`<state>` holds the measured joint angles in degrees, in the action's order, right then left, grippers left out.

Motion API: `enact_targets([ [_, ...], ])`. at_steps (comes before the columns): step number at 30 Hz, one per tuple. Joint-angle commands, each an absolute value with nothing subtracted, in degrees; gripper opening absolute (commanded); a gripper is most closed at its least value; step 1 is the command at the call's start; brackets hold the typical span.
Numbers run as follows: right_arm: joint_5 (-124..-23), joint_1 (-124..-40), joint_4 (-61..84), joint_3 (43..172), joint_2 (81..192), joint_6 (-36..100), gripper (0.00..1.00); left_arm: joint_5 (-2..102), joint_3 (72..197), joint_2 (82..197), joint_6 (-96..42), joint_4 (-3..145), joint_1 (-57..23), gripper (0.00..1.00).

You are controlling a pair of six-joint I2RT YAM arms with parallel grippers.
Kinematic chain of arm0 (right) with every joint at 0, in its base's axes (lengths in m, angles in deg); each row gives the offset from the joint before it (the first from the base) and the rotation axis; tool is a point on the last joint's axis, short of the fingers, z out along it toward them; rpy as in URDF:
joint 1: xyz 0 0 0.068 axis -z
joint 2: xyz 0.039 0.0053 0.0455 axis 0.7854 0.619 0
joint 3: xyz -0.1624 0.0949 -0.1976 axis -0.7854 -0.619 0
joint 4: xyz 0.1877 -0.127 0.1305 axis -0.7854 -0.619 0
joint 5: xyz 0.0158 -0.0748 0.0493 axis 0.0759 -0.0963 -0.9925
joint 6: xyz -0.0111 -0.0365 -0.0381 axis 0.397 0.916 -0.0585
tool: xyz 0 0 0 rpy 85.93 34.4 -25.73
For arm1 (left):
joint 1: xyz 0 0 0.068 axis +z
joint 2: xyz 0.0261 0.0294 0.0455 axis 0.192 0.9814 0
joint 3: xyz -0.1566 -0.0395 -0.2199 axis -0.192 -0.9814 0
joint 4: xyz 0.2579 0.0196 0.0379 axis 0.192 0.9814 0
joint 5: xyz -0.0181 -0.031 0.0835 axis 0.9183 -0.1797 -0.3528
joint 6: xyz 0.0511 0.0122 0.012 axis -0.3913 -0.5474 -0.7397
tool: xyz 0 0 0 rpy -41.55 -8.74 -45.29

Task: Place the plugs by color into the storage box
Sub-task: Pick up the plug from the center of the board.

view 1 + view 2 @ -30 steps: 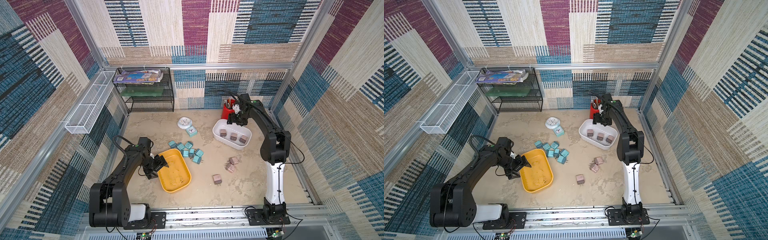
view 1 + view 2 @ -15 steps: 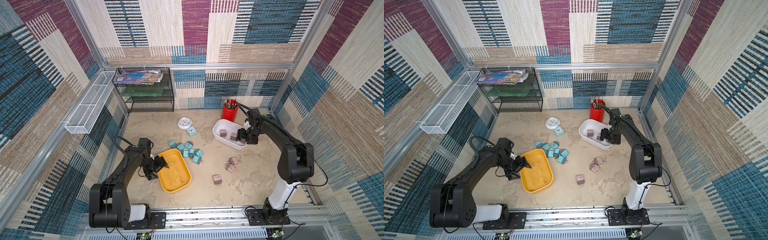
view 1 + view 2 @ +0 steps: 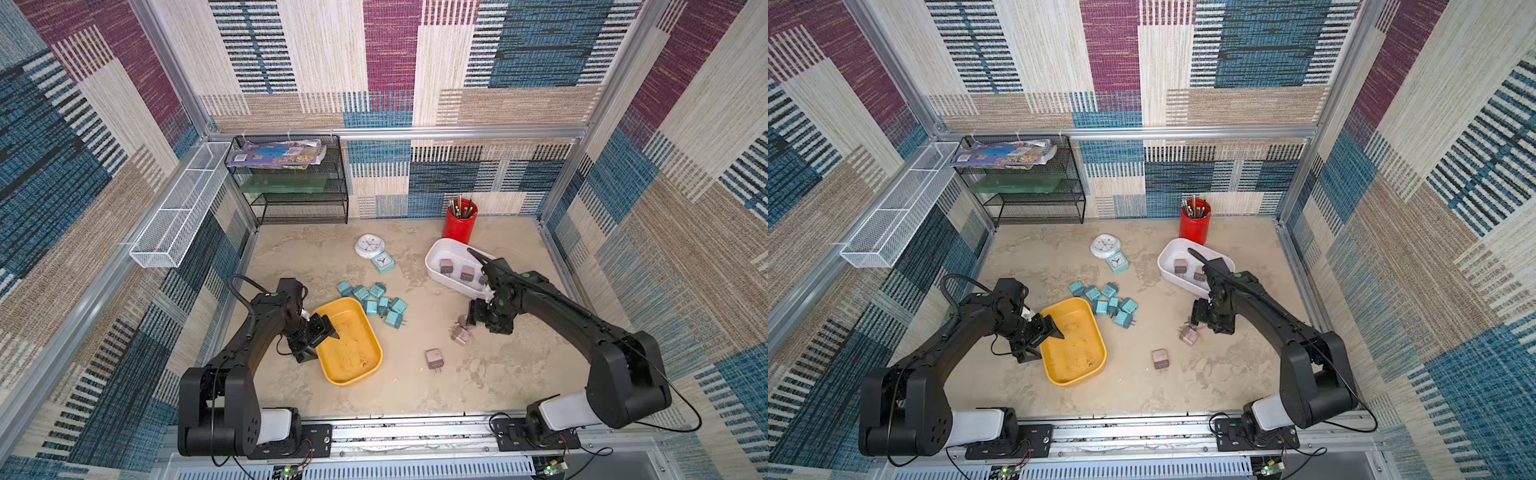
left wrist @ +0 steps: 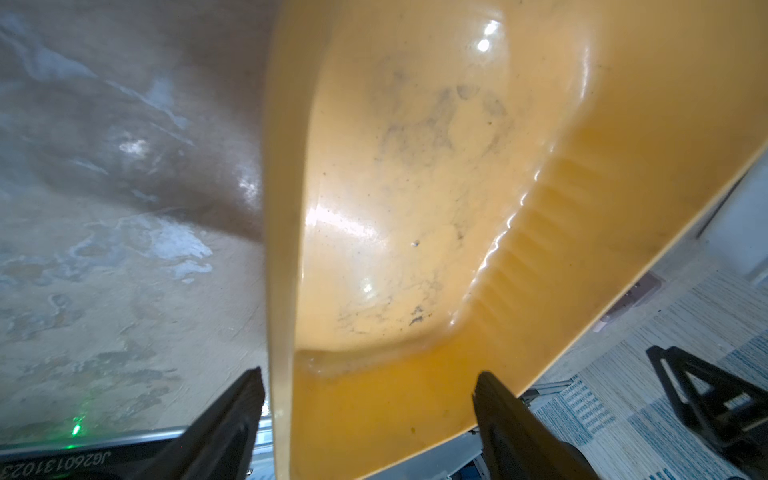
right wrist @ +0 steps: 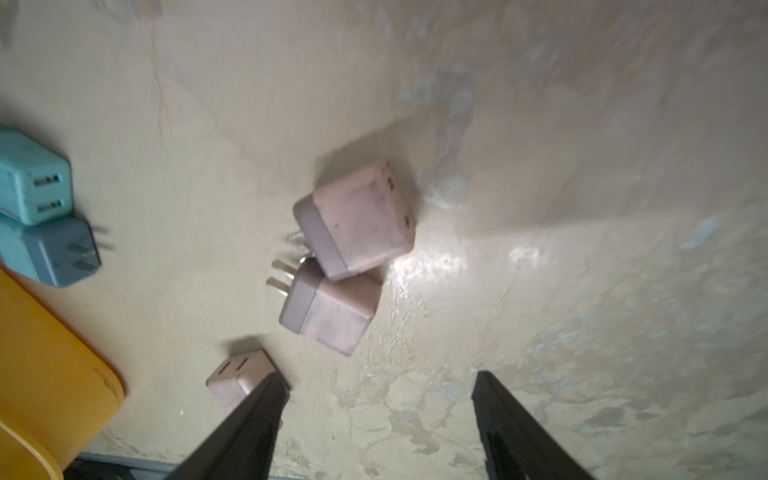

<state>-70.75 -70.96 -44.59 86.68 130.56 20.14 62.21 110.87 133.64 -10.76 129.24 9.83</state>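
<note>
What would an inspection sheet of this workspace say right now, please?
Surface: beige tabletop, mottled.
Job's things: teal plugs clustered beside empty yellow tray; mauve plugs in white box; three loose mauve plugs on the tabletop.
Clutter: white clock, teal clock, red pen cup, rack, wire basket.
Grippers: left gripper open astride the tray's rim; right gripper open by the loose mauve plugs, holding nothing.
Cables: arm cable clear of the plugs.
Surroundings: patterned walls, metal frame.

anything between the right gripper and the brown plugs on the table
Nothing visible does. The right gripper is open, with only bare table between it and the two touching mauve plugs. A third mauve plug lies beside one finger, not in the path.
</note>
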Motion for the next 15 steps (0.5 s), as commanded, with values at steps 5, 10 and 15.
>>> enact_targets([
  [5, -71.2, -79.1, -37.3, 82.0, 130.7, 9.8, 0.75, 63.4, 110.5, 133.2, -13.5, 130.6, 9.8, 0.82],
  [10, -69.4, -78.2, -36.0, 84.5, 134.1, 11.6, 0.75, 63.5, 110.3, 132.6, -13.9, 131.4, 9.8, 0.82],
  [15, -66.5, -71.8, -38.2, 90.4, 137.3, 17.4, 0.75, 63.2, 109.9, 131.4, -14.0, 132.2, 9.8, 0.82],
])
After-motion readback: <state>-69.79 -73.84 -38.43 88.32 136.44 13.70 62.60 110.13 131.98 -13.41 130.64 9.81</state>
